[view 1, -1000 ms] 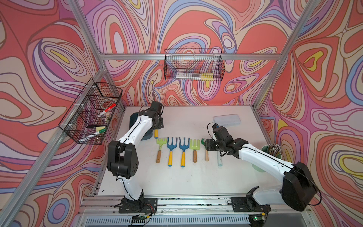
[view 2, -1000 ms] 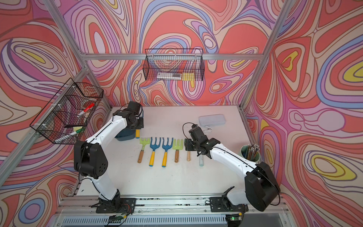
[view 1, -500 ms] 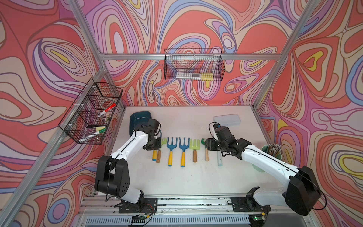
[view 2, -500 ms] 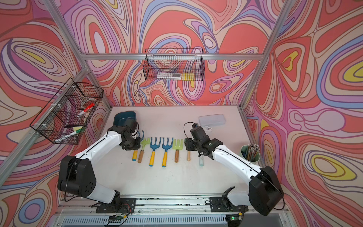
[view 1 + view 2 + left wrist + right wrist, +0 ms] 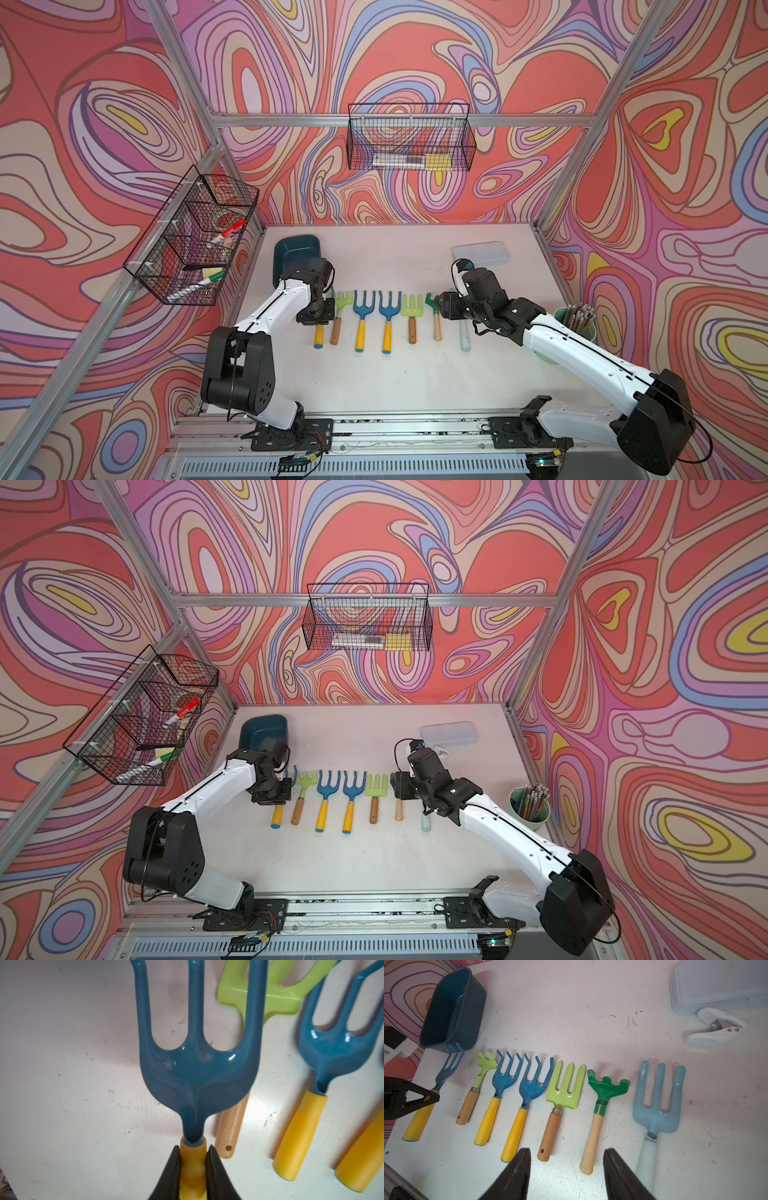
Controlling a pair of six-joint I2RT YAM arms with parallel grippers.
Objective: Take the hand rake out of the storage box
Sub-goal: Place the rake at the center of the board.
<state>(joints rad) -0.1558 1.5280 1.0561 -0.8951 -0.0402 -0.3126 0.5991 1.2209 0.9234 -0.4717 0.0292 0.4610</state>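
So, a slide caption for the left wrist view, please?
Left pincer shut on the blue hand rake by its yellow handle, lime rake alongside.

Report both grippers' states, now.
Left gripper: shut on the hand rake.
Right gripper: open, holding nothing.
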